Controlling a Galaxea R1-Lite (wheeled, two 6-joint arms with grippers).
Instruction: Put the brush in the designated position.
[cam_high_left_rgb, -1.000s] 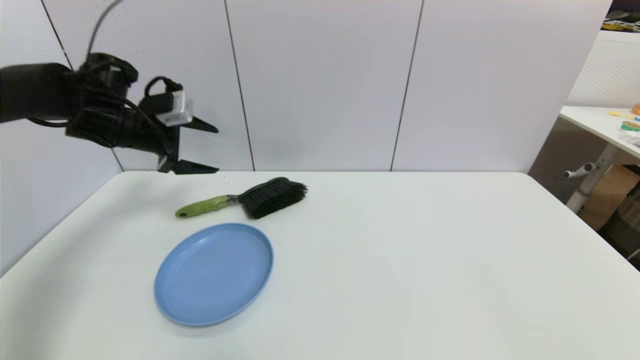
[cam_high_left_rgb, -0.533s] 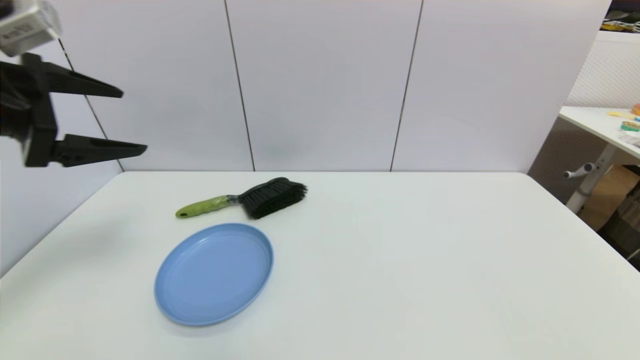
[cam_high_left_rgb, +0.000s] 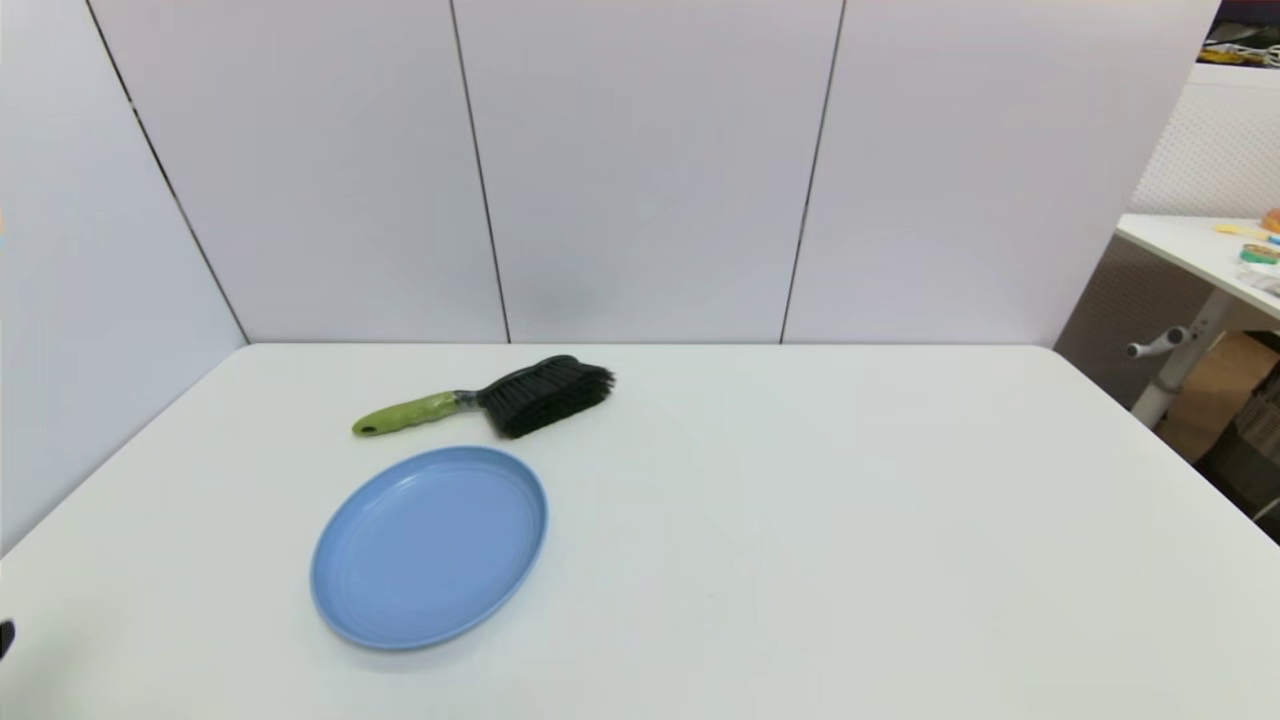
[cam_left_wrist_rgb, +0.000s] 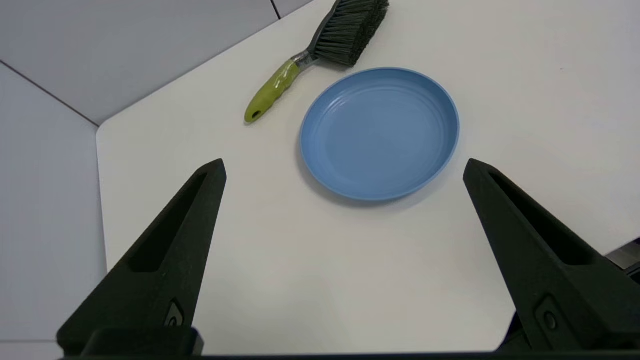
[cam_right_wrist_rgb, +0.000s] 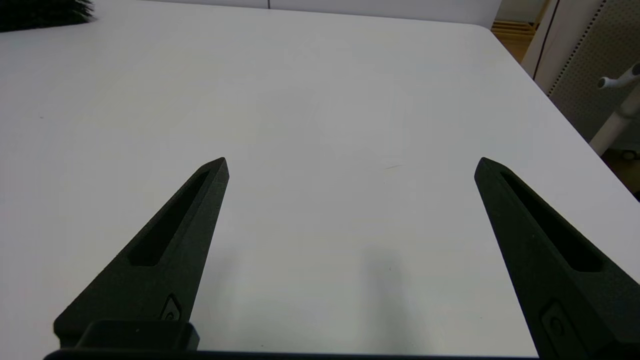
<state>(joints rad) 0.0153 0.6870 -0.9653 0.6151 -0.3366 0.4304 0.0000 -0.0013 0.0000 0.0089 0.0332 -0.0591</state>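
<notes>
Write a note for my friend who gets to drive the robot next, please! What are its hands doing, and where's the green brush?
Left end effector: open, holding nothing, pulled back over the near left part of the table.
Right end effector: open, holding nothing, above bare tabletop on the right.
Brush: lying flat on the table toward the far edge, just behind the blue plate, not on it, green handle pointing left.
Done: it looks like the brush is already set down on the tabletop.
Left: probably nothing but parking the arms.
</notes>
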